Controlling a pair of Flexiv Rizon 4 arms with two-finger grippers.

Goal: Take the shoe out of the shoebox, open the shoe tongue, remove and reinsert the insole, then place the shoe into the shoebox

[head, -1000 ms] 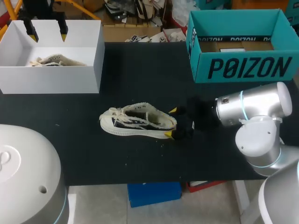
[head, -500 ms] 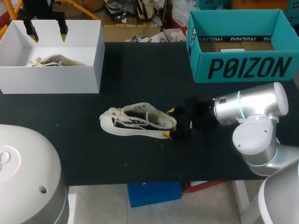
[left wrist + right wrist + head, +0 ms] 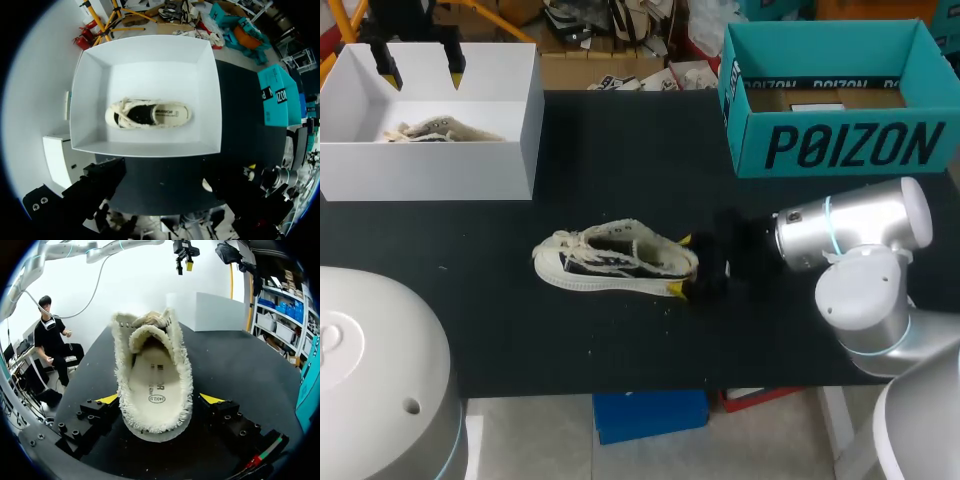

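Cream sneaker (image 3: 615, 258) on the black bench (image 3: 620, 150), centre of the head view; right jaws have closed in on its heel.

Over the last second the right arm (image 3: 850, 235) slid a little left, so its yellow tips now flank the heel. The right wrist view shows the right jaws open, one finger on each side, not clamped, with the insole (image 3: 154, 385) still inside. The sneaker has not shifted. The left jaws are unmoved, open above the white shoebox (image 3: 430, 170) at upper left, which holds a second sneaker (image 3: 148, 114). Judgement: the shoe is out of the box and a heel grip looks like the next step, ahead of the tongue and insole work.
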